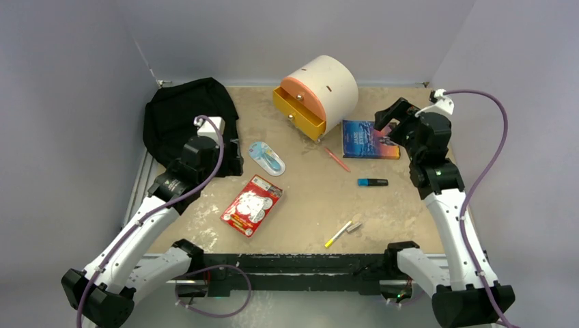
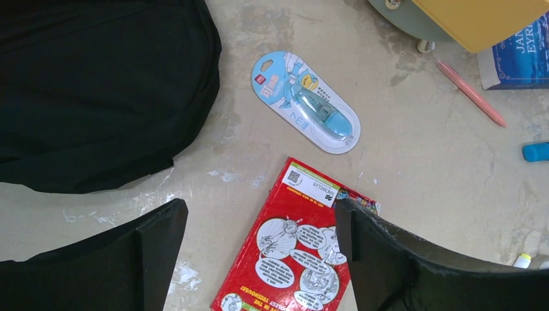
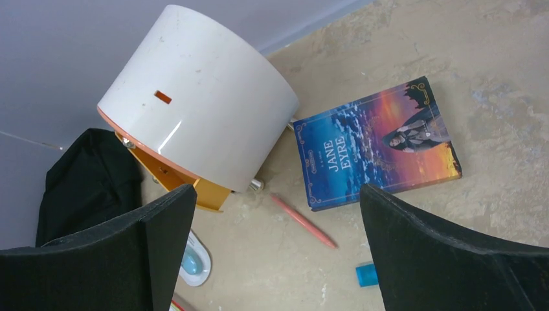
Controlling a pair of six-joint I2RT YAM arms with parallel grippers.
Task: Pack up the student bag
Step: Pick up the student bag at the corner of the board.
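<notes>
My left gripper (image 2: 259,212) hangs wide open and empty above a red book; the student bag (image 1: 186,117) lies slumped in the far left corner of the table (image 1: 307,208), close by; my right gripper (image 3: 277,197), equally wide and empty, hovers over the Jane Eyre book (image 3: 379,146) beside the cream drawer box (image 3: 201,97).

right gripper (image 3: 275,194) jaws wide apart | book (image 3: 379,146) flat beside drawer box (image 3: 201,103) | pink pen (image 3: 303,221) near book's corner
</notes>
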